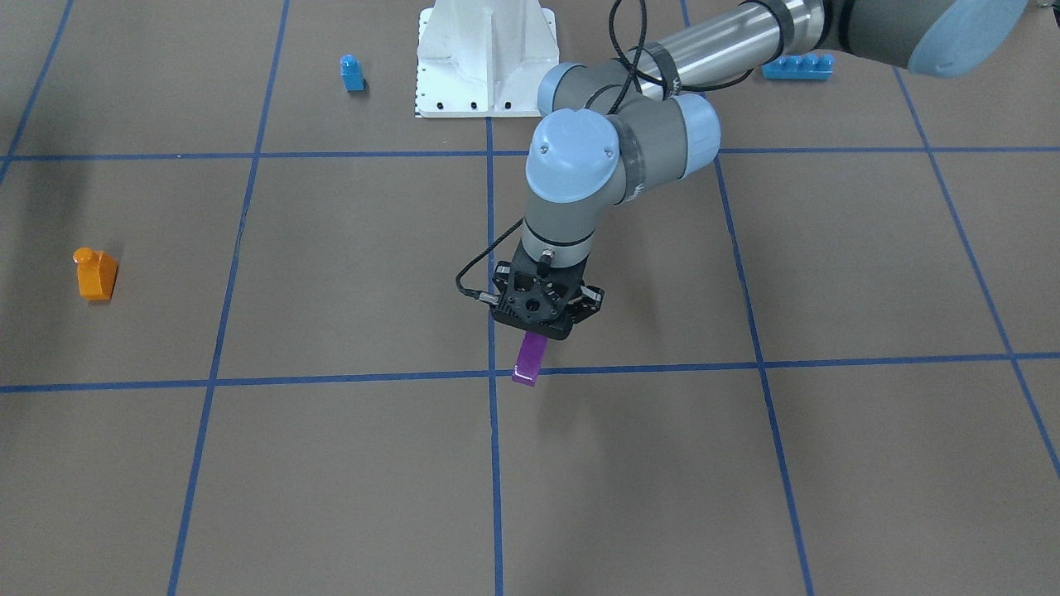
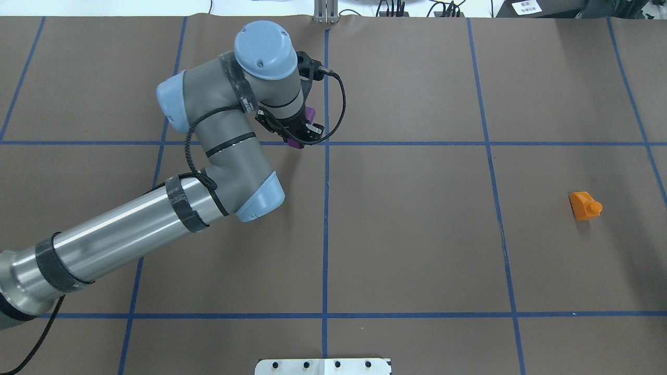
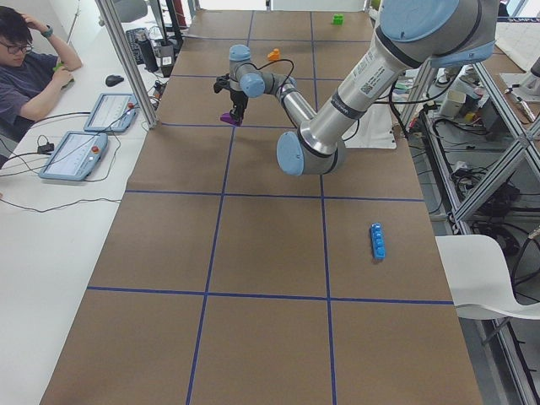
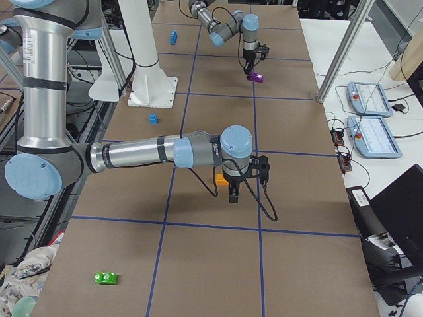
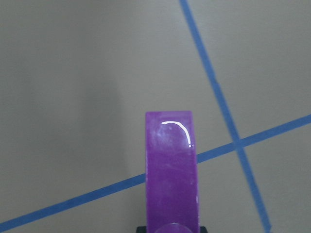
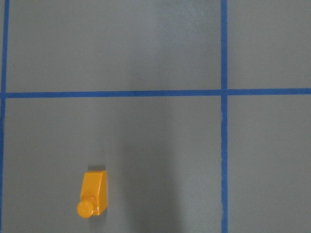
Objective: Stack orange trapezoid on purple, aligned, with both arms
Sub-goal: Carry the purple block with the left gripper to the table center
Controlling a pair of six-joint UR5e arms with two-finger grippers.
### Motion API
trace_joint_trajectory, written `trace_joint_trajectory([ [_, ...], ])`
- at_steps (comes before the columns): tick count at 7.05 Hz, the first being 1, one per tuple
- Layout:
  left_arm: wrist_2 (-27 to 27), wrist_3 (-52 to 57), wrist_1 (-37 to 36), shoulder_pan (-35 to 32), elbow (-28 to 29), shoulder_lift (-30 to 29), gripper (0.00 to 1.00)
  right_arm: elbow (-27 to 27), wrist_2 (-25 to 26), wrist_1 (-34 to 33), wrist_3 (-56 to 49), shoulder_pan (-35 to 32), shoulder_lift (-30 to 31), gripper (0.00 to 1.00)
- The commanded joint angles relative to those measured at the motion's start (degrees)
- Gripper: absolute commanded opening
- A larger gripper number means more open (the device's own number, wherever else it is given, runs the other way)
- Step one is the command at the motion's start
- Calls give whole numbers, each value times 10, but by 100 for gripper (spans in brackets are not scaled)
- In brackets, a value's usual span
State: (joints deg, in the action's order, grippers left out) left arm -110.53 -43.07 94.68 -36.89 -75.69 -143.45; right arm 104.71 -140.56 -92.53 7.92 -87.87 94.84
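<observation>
Orange trapezoid (image 1: pixel 95 273) stands alone toward the robot's right, well apart from the purple (image 1: pixel 528 360). The left gripper (image 1: pixel 537 329) pinches the purple from above at the tape crossing (image 1: pixel 493 374). Only the right-end view shows the right gripper (image 4: pixel 231 193), nearer and hovering beside the brick. I cannot tell how its fingers stand.

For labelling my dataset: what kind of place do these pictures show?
Most likely a robotics lab: a robot arm over a paper-covered table taped into a blue grid, teach pendants on a side bench, and an operator seated there.
</observation>
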Motion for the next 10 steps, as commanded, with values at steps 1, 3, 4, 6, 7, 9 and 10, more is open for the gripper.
trace_joint_trajectory([
  [1, 37, 0, 6, 37, 32, -21, 0, 0, -1, 0, 8, 9, -1, 100],
  [3, 38, 0, 33, 51, 58, -21, 0, 0, -1, 0, 12, 12, 0, 100],
  [4, 39, 0, 44, 55, 67, -22, 0, 0, -1, 0, 12, 13, -1, 100],
  [6, 39, -3, 45, 61, 68, -27, 3, 0, -1, 0, 12, 13, -1, 100],
  [7, 39, -8, 45, 61, 71, -31, 49, 0, -2, -1, 13, 13, -1, 100],
  [9, 39, -6, 46, 60, 71, -31, 100, 1, -2, 0, 32, 16, -10, 100],
  [10, 38, -5, 53, 49, 69, -33, 100, 8, -3, 1, 59, 30, -24, 100],
])
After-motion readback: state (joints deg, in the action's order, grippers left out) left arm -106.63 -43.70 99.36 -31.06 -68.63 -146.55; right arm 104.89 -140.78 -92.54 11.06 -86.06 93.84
